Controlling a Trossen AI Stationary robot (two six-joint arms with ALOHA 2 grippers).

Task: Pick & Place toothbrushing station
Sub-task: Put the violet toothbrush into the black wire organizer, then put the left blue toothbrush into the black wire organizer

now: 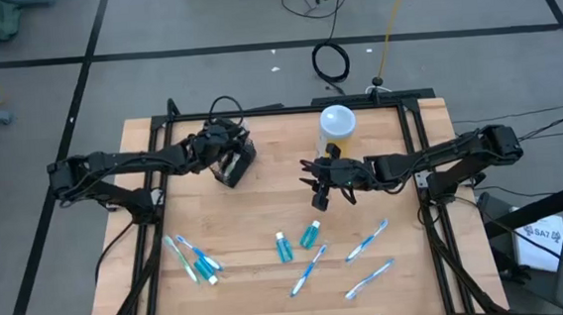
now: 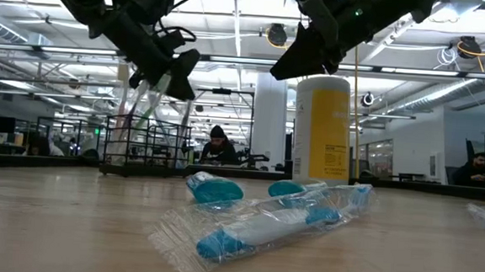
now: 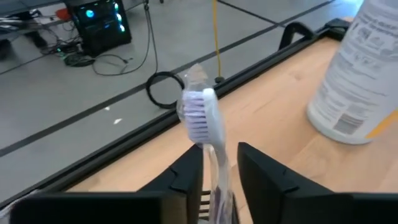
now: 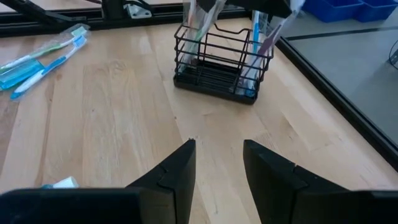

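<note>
Left gripper over the basket — jaws parted around a toothbrush — right gripper empty, jaws apart.

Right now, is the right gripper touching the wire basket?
Apart. The right wrist view shows bare wood between the right gripper and the wire basket; the high view shows the same gap.

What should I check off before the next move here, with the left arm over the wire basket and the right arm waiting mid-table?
1. Left gripper over the basket: ok.
2. Wrapped toothbrush between the left fingers: ok; fully released: cannot tell.
3. Basket upright, brushes standing inside: ok.
4. Right gripper open and empty: ok.
5. Loose toothbrushes and teal tubes on the table: ok.
6. White canister clear of both arms: ok.
</note>
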